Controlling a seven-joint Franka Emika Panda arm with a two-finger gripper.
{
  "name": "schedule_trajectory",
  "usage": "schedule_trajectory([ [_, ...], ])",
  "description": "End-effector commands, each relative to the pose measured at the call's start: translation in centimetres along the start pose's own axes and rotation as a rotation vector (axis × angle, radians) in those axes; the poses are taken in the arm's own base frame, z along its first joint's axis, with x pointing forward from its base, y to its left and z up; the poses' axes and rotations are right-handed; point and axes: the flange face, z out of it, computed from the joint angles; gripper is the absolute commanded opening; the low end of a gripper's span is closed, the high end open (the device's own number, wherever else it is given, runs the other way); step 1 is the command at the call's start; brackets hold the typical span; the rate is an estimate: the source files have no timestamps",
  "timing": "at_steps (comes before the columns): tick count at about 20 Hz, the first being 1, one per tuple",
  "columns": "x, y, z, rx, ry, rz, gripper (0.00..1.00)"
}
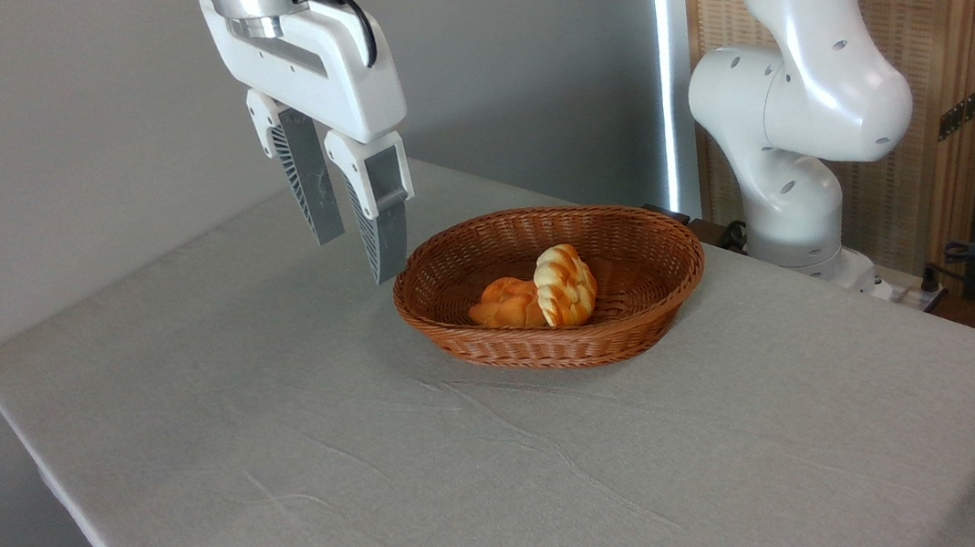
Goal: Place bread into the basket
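1. My hand (359,253) hangs above the surface (309,477), just left of the basket (639,311) and higher than its rim. The two fingers stand fully apart and nothing is between them.

2. The bread (566,285) lies inside the basket, near the middle of the bowl, foreshortened toward the camera so I see mostly its striped end. It leans against the small darker bun (505,304) that sits to its left, also inside the basket.

3. Judging by how things lie, the task looks done: the loaf is inside the rim and I hold nothing.

4. What could go wrong now is mostly my own doing. The lower fingertip (383,262) appears close to the near-left rim, though from this single angle I cannot tell how much depth separates them. A sideways or downward move to the right could catch the braided edge and drag or tip the light basket.

5. A tipped basket would probably roll the loaf out, since it is propped on the bun rather than lying flat on the weave.

6. The cloth over the surface is wrinkled, so a nudged basket could slide along with it.

7. The safest next move, in my judgement, is to lift straight up and away from the rim.
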Motion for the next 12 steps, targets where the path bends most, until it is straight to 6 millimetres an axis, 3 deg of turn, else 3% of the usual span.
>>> schedule_trajectory([
  [1,-0.31,-0.57,-0.37,0.002,-0.015,-0.008,1.00],
  [12,-0.96,-1.36,-0.42,0.004,-0.015,-0.027,1.00],
])
